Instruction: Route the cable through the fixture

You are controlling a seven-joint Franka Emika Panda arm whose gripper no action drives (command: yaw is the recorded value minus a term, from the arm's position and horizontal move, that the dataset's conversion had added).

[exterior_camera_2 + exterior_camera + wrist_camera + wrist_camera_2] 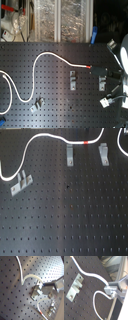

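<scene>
The white cable runs from the second exterior view's left edge, loops up and crosses the black board to its red tape band. Just past the band, my gripper is shut on the cable, which enters the fingers and loops out below them. Three metal fixtures stand on the board: one below the cable's middle, one right of the red band, one at the first exterior view's left. The cable lies beside them, through none. Both wrist views show a fixture close to the gripper.
The perforated board fills the first exterior view. Behind its far edge in the second exterior view stand clear bins and clutter. A small white connector lies near the white arm on the second exterior view's right.
</scene>
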